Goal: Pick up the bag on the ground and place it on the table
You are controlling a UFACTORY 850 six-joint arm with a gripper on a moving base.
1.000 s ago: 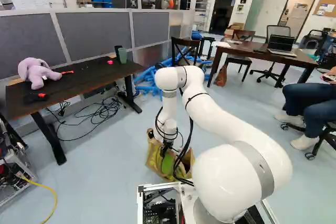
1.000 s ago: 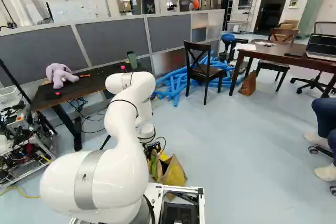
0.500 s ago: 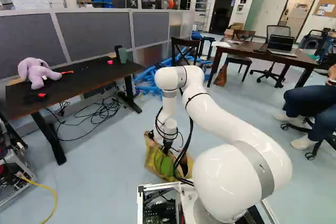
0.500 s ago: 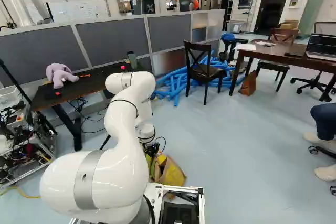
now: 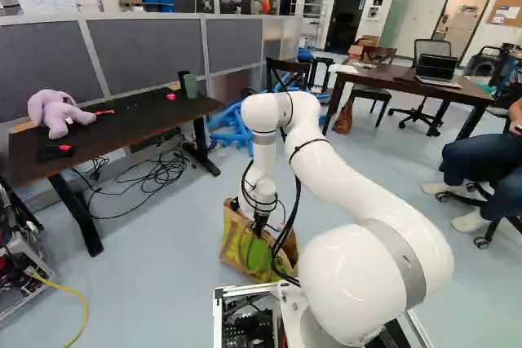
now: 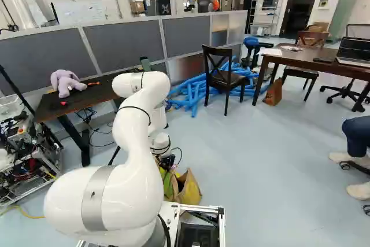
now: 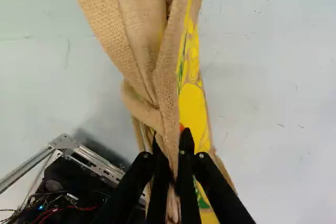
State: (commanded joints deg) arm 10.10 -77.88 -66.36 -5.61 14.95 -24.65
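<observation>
Currently | fingers (image 5: pixel 258 227) pinching burlap bag (image 5: pixel 235 242) | plush (image 5: pixel 57 112) on black-topped table (image 5: pixel 110 134) | chair (image 6: pixel 227 78), blue tubes (image 6: pixel 193 98) between it and brown table (image 5: pixel 395 84)

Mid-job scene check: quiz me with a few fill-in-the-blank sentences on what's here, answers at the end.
The end effector grips the fabric of the ____.
The plush toy on the black-topped table is coloured ____.
Open on the brown table stands a ____.
The tubes heaped near the chair are ____.

Missing words: bag; purple; laptop; blue.
</observation>
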